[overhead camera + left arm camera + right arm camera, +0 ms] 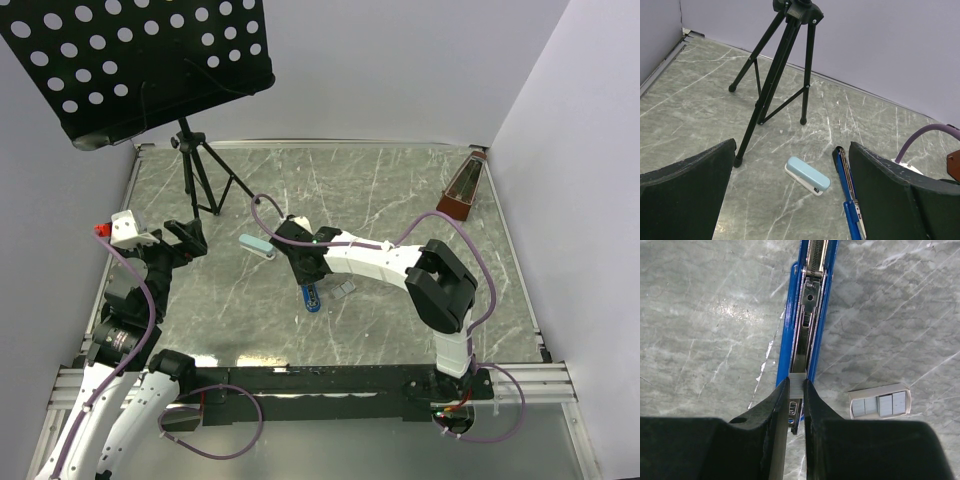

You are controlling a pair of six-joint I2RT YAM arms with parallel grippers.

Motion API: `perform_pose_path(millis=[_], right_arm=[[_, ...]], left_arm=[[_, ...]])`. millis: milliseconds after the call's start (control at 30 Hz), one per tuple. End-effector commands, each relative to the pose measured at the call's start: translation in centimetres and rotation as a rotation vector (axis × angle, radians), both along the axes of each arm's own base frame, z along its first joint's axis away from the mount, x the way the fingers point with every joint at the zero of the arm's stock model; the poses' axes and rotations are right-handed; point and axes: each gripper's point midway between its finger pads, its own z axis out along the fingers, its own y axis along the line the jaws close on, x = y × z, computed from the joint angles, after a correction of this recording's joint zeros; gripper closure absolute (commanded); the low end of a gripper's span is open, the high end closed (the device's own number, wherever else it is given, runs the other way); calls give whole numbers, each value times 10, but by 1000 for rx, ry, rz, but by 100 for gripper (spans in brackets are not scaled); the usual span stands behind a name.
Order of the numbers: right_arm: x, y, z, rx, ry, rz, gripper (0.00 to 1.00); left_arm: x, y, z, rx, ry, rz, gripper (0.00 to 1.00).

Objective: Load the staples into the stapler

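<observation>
Staples at the channel, not yet seated.
Right tool (pixel 796 390) pinches a short silvery strip of staples (pixel 797 382) over the open slim blue stapler (pixel 810 315) lying on the grey marble surface (pixel 700 315) (spares sit in a pale tray (pixel 880 403) beside it). Left tool (pixel 187 238) is spread wide and well apart. Seating and closing are left.

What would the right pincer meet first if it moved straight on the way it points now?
The open stapler, its metal channel lying just ahead of the staples that the right pincer grips; depth unclear.

A tray of staples (pixel 345 289) sits just right of the stapler (pixel 311 297). A small case (pixel 256 246) lies behind it to the left, a tripod (pixel 185 143) farther back-left.
</observation>
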Motion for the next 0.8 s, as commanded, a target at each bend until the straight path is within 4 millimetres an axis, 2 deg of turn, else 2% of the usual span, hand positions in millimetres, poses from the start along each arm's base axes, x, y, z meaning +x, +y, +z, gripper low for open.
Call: perform_pose_path(millis=[0,367,600,767], right_arm=[[6,15,12,36,-21,19,85],[6,11,6,23,-12,8,85],[7,10,14,35,-28,10,86],[6,9,11,28,-24,7,86]], left_arm=[[2,-1,1,-12,-11,-3,1],[2,-1,2,-13,-12,-1,1],[2,-1,2,-13,-12,-1,1],[2,-1,2,-13,-12,-1,1]])
